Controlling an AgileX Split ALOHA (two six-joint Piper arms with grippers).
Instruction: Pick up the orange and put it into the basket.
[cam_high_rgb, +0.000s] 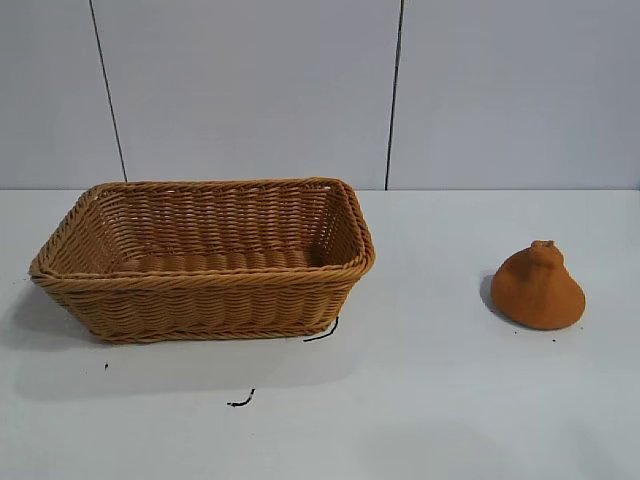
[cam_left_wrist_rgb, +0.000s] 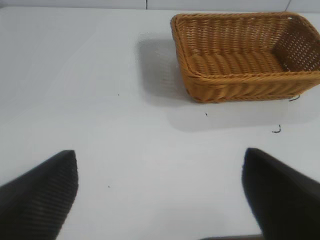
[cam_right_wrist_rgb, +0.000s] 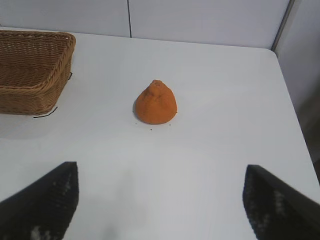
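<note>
The orange (cam_high_rgb: 538, 288) is a matte burnt-orange lump with a small knobbed top, sitting on the white table at the right. The wicker basket (cam_high_rgb: 200, 282) stands at the left and is empty. Neither gripper shows in the exterior view. In the right wrist view my right gripper (cam_right_wrist_rgb: 161, 172) is open and empty, with the orange (cam_right_wrist_rgb: 156, 103) some way ahead of it and a corner of the basket (cam_right_wrist_rgb: 30, 75) off to one side. In the left wrist view my left gripper (cam_left_wrist_rgb: 160, 160) is open and empty above bare table, with the basket (cam_left_wrist_rgb: 240, 85) farther off.
Small black marks lie on the table in front of the basket (cam_high_rgb: 240, 400) and at its corner (cam_high_rgb: 325, 332). The table's edge and a grey wall panel show beyond the orange in the right wrist view (cam_right_wrist_rgb: 295, 90). A grey panelled wall stands behind the table.
</note>
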